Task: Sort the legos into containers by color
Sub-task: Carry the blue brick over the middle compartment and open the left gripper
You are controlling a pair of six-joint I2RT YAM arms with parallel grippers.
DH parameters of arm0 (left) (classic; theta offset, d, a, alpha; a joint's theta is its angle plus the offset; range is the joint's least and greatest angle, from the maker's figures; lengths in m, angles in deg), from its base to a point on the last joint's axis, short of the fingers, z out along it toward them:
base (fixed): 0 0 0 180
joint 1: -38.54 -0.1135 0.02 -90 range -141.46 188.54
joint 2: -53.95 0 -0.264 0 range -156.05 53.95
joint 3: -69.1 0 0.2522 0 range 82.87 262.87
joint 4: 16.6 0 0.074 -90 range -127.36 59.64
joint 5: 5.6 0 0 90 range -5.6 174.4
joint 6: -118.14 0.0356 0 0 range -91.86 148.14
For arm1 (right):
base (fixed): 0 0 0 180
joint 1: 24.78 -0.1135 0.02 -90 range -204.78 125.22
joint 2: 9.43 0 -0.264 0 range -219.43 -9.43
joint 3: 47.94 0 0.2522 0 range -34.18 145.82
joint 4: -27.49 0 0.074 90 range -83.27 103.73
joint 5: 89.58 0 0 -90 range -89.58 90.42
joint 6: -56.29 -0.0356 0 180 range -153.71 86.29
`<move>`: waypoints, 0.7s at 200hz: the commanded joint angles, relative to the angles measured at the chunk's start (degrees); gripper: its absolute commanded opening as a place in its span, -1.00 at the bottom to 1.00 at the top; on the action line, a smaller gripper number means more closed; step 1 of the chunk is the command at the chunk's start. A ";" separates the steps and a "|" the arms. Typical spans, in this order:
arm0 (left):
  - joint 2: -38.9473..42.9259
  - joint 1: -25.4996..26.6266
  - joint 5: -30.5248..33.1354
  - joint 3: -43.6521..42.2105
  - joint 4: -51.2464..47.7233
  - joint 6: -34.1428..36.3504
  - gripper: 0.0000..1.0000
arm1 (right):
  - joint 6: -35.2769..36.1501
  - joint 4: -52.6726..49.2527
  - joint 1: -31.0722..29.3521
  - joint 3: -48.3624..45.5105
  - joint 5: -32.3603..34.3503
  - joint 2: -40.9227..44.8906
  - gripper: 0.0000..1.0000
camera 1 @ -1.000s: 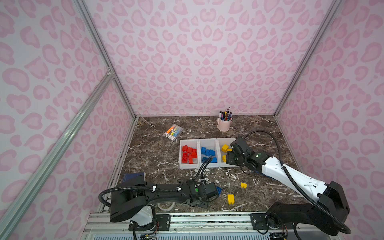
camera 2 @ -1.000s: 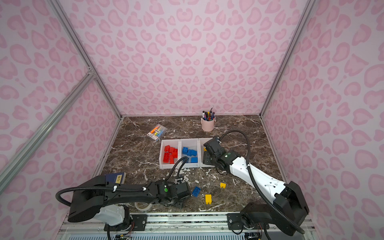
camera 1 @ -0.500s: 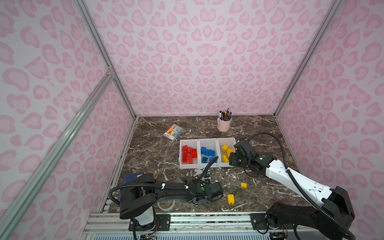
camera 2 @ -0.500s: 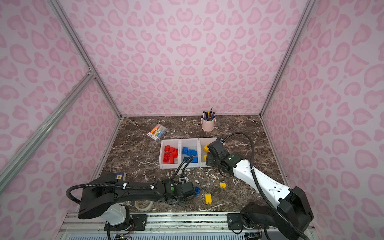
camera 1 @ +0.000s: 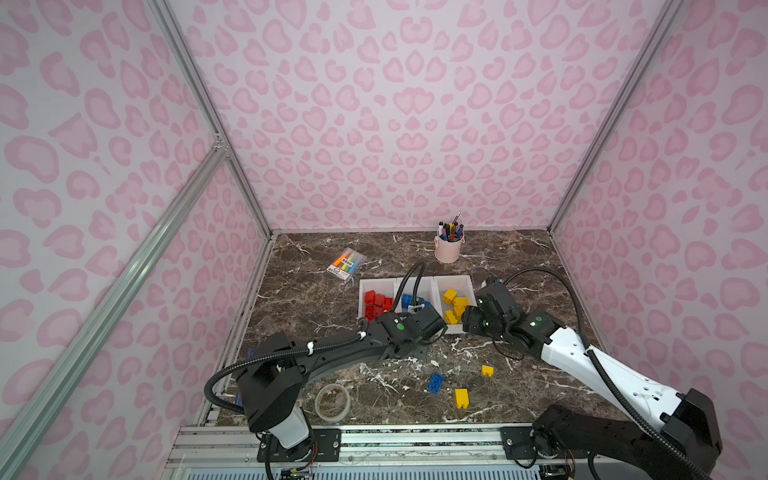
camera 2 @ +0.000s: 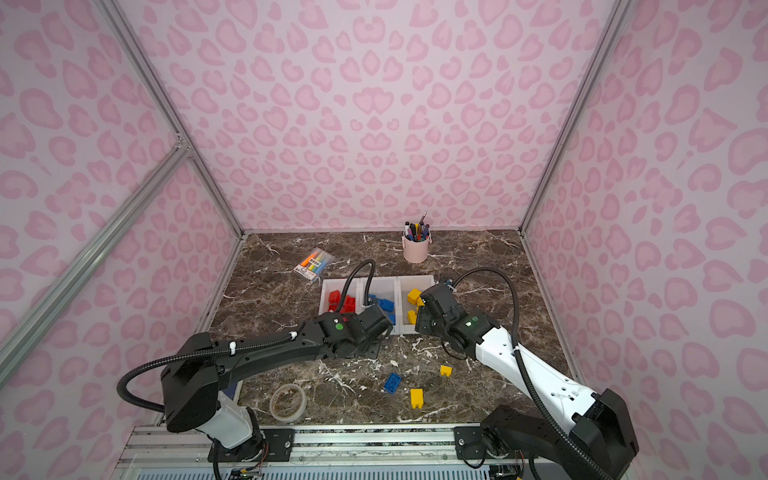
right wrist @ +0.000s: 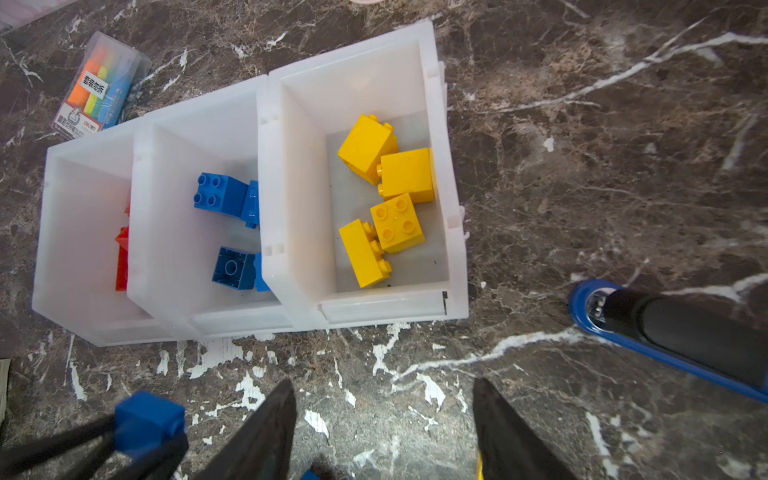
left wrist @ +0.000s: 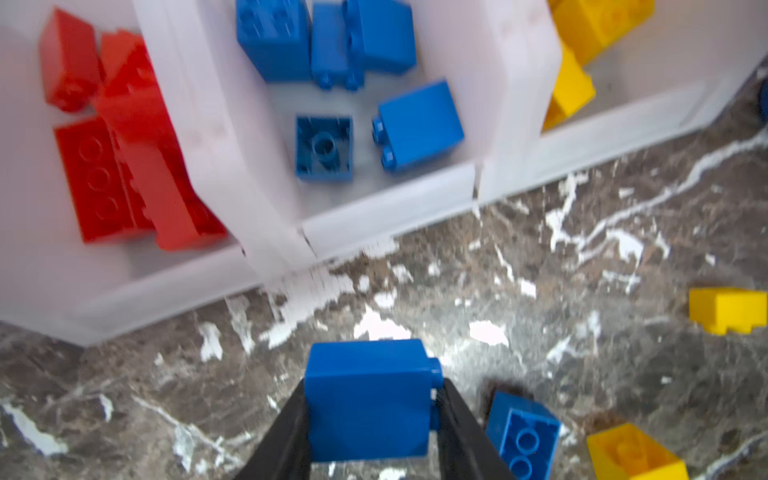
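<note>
My left gripper [left wrist: 372, 395] is shut on a blue lego [left wrist: 365, 419], held above the marble just in front of the middle bin of the white containers [left wrist: 386, 208]. In both top views it [camera 1: 432, 322] [camera 2: 376, 322] hangs at that bin's front lip. Red legos [camera 1: 376, 301] fill the left bin, blue ones [camera 1: 407, 300] the middle, yellow ones [right wrist: 386, 199] the right. My right gripper [right wrist: 382, 399] [camera 1: 469, 322] stands open and empty in front of the yellow bin. Loose on the table lie a blue lego [camera 1: 435, 382] and two yellow ones [camera 1: 462, 398] [camera 1: 488, 370].
A pink pen cup [camera 1: 448, 249] stands at the back, a highlighter pack [camera 1: 346, 266] left of the bins. A tape roll [camera 1: 332, 401] lies near the front edge. A blue and black tool [right wrist: 665, 328] lies right of the bins.
My left gripper closed on a blue lego near the front edge and carried it up toward the bins. The right gripper drew back slightly from the yellow bin.
</note>
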 commanded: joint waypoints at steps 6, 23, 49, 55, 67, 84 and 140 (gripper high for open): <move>-5.59 -4.97 -1.12 8.10 1.98 9.53 -0.16 | -1.29 -0.32 0.01 -2.14 -0.73 2.30 0.35; -10.51 -7.41 -2.42 13.40 2.02 12.29 -0.16 | -2.73 -0.03 -0.04 -4.00 -1.53 4.42 0.35; -15.35 -9.71 -3.22 18.18 1.07 13.88 -0.11 | -4.14 -2.18 -0.59 -5.71 -0.28 7.98 0.34; -15.67 -10.03 -3.42 18.51 1.36 13.97 -0.06 | -4.37 -2.38 -0.53 -6.20 -0.51 8.79 0.34; -15.81 -10.72 -3.89 18.78 2.22 14.32 0.07 | -4.64 -2.08 -0.60 -7.27 -1.50 10.41 0.34; -15.57 -11.39 -3.85 19.23 2.30 14.60 0.24 | -5.04 -2.59 -0.58 -8.11 -1.79 11.97 0.34; -11.55 -11.64 -4.62 15.03 4.42 12.44 0.39 | -5.11 -4.85 -0.83 -8.11 -1.42 13.37 0.34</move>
